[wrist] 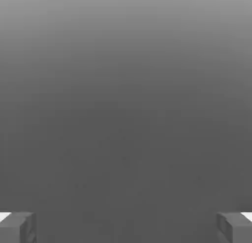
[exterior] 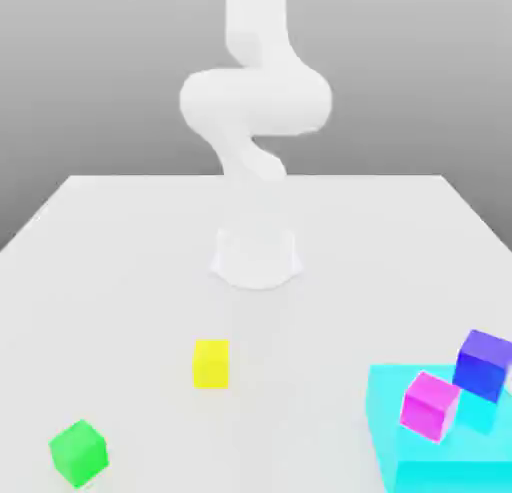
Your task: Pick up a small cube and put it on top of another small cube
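- Sitting near the counter's [exterior: 120, 281] front corner at the exterior view's left, the small green cube [exterior: 78, 452] is a long reach.
- Jaws [wrist: 126, 227] released wide; grabbing the nearer yellow cube [exterior: 211, 363] is the likely slip.

**Colour rundown of the cube scene**

Pretty vivid setup. The table [exterior: 120, 281] is plain matte white, and the arm [exterior: 255, 101] is the same white, no markings. The small cube [exterior: 78, 452] is bright green, flat and plain. The yellow cube [exterior: 211, 363] is a solid lemon shade. The big block [exterior: 400, 451] is cyan, and on it sit the magenta cube [exterior: 430, 406] and a blue-violet cube [exterior: 485, 364]. The backdrop is a grey gradient. The fingers [wrist: 17, 227] are grey with white tips.
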You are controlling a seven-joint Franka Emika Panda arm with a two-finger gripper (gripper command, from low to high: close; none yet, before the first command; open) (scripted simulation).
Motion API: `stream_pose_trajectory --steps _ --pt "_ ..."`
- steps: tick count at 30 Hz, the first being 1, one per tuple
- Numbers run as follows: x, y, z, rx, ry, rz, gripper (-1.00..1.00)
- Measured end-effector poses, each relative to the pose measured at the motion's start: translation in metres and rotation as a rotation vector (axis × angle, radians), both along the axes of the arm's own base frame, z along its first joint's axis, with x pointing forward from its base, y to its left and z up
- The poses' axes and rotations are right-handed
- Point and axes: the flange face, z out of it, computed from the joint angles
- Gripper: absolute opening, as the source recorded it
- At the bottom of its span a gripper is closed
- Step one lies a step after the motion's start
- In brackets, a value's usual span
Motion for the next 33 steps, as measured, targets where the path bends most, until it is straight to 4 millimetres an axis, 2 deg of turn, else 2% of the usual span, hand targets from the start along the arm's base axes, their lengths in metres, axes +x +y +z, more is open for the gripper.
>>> stream_pose_trajectory --steps 3,7,11,15,20,22,27,32,33 --pt "0.037 -0.02 -0.045 0.038 0.082 -0.054 0.0" --pt "0.075 -0.049 -0.108 0.083 0.185 -0.129 0.0" --pt "0.101 -0.078 -0.177 0.124 0.286 -0.21 0.0" --pt "0.115 -0.108 -0.248 0.16 0.386 -0.297 0.0" --pt "0.114 -0.152 -0.341 0.202 0.508 -0.425 0.0" --pt "0.109 -0.163 -0.378 0.213 0.558 -0.467 0.0" --pt "0.084 -0.191 -0.468 0.235 0.681 -0.581 0.0" --pt "0.077 -0.197 -0.539 0.237 0.706 -0.605 0.0" --pt "0.077 -0.197 -0.548 0.238 0.706 -0.606 -1.0"
